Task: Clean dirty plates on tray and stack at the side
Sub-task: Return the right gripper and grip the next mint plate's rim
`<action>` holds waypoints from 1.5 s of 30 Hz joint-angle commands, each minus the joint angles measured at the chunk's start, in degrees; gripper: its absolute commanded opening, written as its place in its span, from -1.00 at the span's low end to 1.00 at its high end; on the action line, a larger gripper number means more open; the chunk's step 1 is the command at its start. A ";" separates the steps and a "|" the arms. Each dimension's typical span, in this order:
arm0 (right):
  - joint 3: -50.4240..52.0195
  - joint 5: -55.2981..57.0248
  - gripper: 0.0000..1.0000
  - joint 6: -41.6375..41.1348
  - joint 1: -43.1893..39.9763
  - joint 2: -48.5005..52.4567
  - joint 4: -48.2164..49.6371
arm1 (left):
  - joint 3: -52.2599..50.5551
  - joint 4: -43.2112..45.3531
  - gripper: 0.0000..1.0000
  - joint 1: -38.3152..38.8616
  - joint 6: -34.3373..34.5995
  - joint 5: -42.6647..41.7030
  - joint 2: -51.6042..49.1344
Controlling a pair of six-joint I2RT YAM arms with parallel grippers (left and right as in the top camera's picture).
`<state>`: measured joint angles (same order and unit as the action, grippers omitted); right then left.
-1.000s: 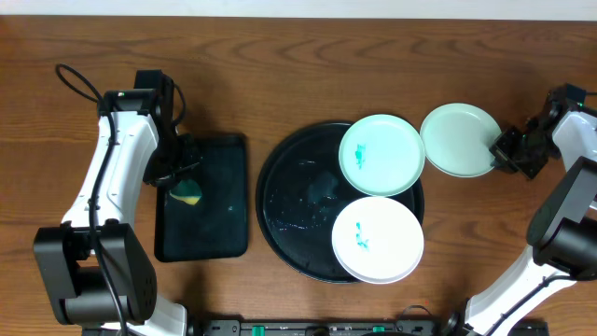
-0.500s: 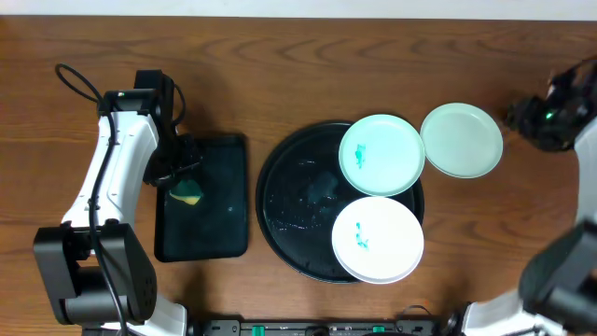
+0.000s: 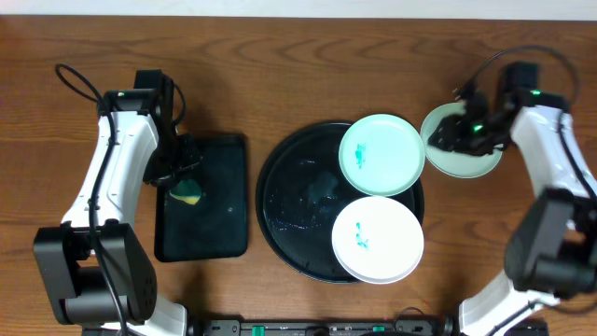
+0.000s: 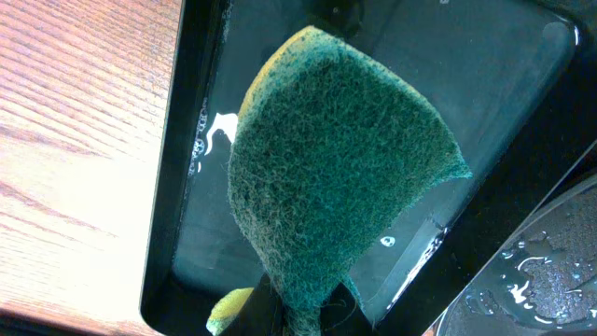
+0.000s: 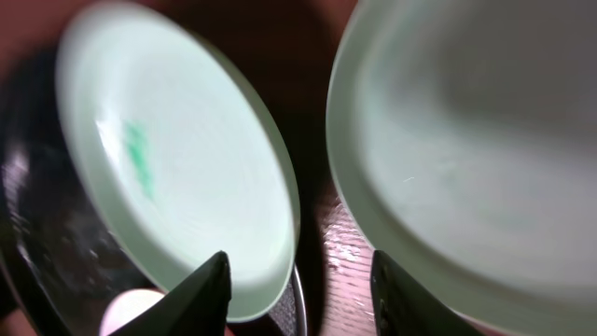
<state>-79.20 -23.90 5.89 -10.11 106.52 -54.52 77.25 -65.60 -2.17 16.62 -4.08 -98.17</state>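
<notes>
A pale mint plate (image 3: 381, 155) with a teal smear and a white plate (image 3: 377, 239) with a teal smear lie on the right half of the round black tray (image 3: 298, 201). Another mint plate (image 3: 471, 154) rests on the table to the tray's right. My right gripper (image 3: 444, 138) hovers over that plate's left part. It is open and empty in the right wrist view (image 5: 300, 294), between the smeared plate (image 5: 177, 187) and the side plate (image 5: 466, 159). My left gripper (image 3: 180, 175) is shut on a green-and-yellow sponge (image 4: 345, 159) over the rectangular tray.
The smaller rectangular black tray (image 3: 219, 215) sits left of the round tray, wet inside (image 4: 504, 93). Water beads on the round tray's bare left half. The left arm's cable loops at the back left (image 3: 79, 84). Brown wood table (image 3: 280, 65) lies all around.
My right gripper left the side plate's right rim, opened, swung out right, then came back over the plate's left part. The left arm and sponge have not moved.
</notes>
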 commanded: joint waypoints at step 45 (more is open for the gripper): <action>2.49 5.66 -0.76 -10.62 12.33 6.12 13.86 | -0.55 -1.05 -0.85 -0.15 -0.55 0.92 -0.52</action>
<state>-77.21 -20.69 -2.13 1.63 113.01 -41.12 77.25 -66.22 -2.17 16.62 -4.08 -98.17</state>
